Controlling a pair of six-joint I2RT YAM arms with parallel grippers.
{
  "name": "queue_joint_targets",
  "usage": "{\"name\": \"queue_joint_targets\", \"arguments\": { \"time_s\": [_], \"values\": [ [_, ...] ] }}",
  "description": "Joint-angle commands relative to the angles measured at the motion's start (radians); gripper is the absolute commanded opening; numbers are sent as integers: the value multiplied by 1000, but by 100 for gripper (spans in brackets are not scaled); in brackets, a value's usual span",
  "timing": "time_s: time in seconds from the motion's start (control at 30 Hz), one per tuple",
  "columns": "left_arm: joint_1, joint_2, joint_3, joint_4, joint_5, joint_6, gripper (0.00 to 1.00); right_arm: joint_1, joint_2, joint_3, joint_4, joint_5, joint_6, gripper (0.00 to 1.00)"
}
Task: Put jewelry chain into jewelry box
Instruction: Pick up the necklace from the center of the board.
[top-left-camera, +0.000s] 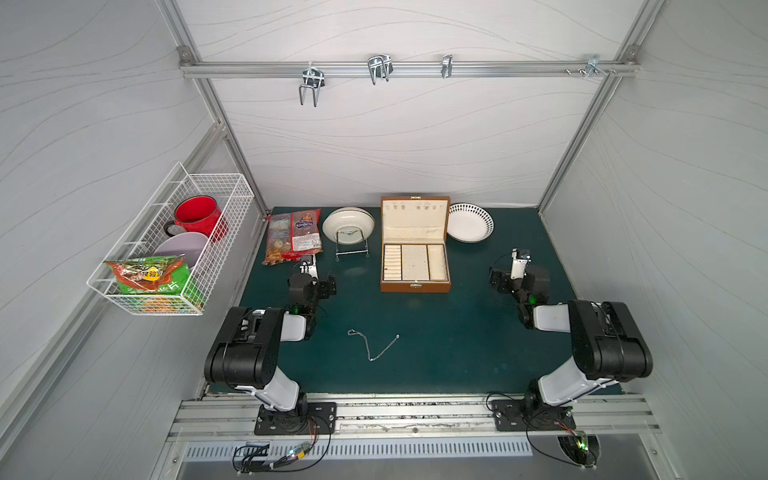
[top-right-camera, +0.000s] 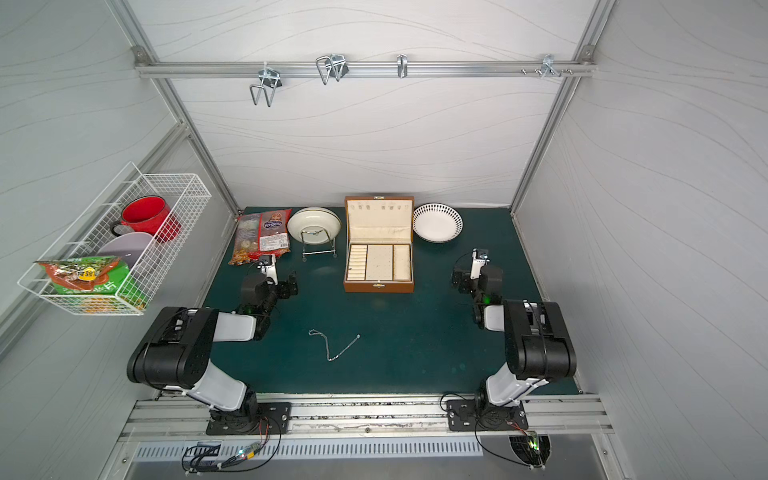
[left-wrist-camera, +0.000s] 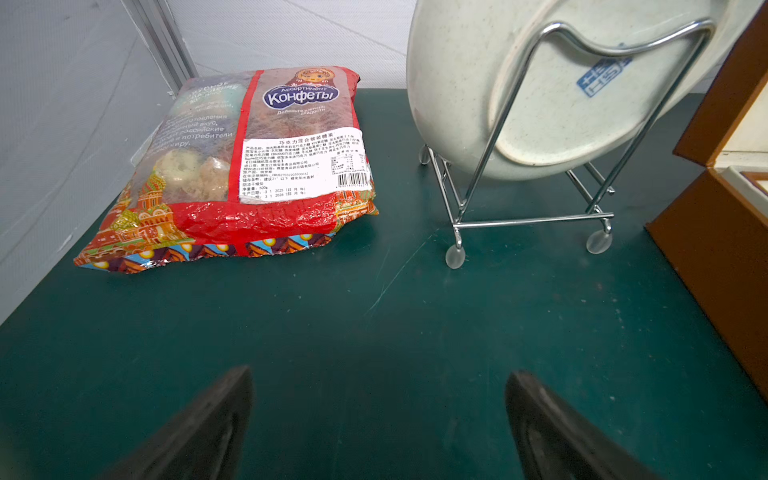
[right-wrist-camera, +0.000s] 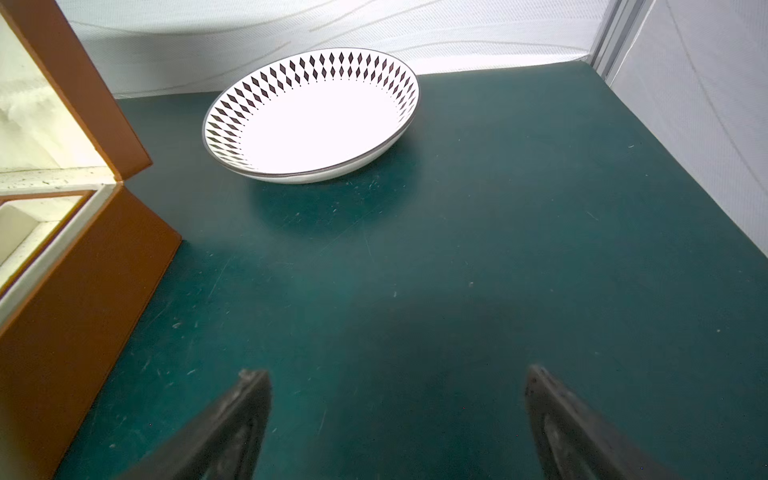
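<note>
Lying loose on the bench, the jewelry chain is well nearer than the left jaws and right jaws, both spread wide, holding nothing.

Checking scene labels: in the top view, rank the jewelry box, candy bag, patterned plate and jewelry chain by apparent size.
1. jewelry box, open, lid included.
2. candy bag.
3. patterned plate.
4. jewelry chain: its span rivals the plate's, but it is only a thin line.
</note>
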Motion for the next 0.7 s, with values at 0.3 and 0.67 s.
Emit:
{"name": "queue_joint_targets", "arguments": {
  "time_s": [0.3, 0.67],
  "values": [
    [2, -26, -3, 35, 5, 15, 100, -6, -27, -12, -19, 7, 10, 99],
    [35, -24, 22, -12, 60, -6, 100, -6, -28, -13, -19, 6, 10, 99]
  ]
}}
